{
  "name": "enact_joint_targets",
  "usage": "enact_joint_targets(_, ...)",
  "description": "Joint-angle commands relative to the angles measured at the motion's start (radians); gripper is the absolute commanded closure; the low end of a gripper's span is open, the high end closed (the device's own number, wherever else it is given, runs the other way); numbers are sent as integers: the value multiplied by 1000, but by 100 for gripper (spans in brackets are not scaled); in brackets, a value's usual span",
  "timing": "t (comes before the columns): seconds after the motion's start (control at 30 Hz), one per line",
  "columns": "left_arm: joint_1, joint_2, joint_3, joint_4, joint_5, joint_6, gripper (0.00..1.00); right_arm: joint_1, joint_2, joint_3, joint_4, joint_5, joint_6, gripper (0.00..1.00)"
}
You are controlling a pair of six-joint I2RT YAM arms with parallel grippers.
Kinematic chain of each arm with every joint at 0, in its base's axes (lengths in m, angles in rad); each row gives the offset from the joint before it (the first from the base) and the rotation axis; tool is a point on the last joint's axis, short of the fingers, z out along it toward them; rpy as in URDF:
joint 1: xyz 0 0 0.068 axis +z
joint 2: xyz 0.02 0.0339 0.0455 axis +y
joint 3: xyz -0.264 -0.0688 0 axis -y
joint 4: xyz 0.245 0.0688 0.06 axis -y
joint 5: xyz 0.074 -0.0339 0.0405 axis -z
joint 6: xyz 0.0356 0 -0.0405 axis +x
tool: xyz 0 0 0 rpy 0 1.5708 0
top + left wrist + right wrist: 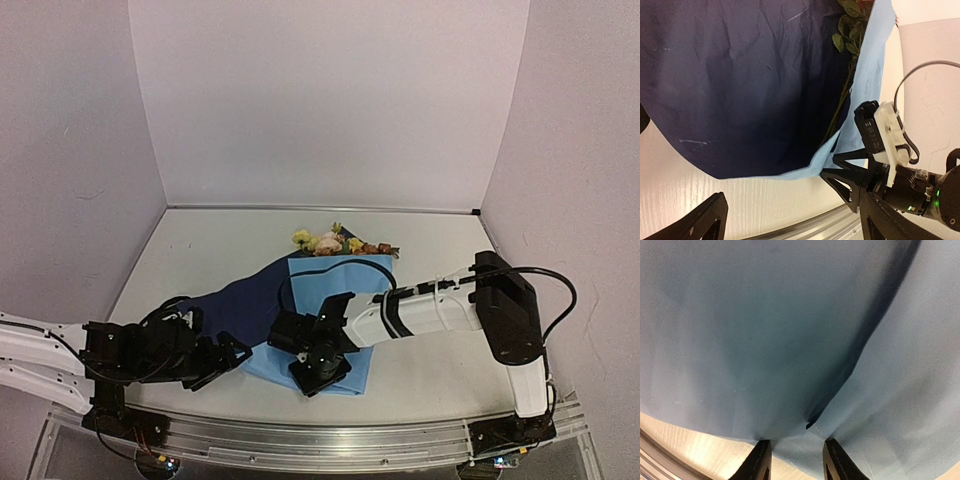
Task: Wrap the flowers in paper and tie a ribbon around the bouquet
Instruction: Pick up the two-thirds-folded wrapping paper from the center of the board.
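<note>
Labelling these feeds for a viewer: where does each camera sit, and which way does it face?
Top external: above and behind, looking down on paper and flowers; both arms show.
Left wrist: low, looking across paper toward the right gripper; own fingers in bottom corners.
Right wrist: close over paper; own fingers at bottom.
Top and left wrist share the right gripper.

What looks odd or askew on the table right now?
The paper looks half-wrapped and lopsided: a light-blue part covers the stems of the flowers, while a creased, darker navy flap sprawls out to the left. Nothing looks spilled or torn.
</note>
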Motion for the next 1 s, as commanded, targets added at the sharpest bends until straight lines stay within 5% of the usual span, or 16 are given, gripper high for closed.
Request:
enact_joint_targets(0.0,-28,22,9,10,-21,-23,4,3,27,-13,67,-23,16,64)
enact_joint_targets(0.5,-47,343,48,222,-119,-57,12,3,24,-38,90,-21,29,64)
enact_joint_targets(0.83,-32,408,-34,362,-160,-135,31,3,25,-47,98,-19,38,63)
enact_joint_targets(0.97,-29,431,-68,401,-168,-164,47,3,26,-54,101,-15,44,64)
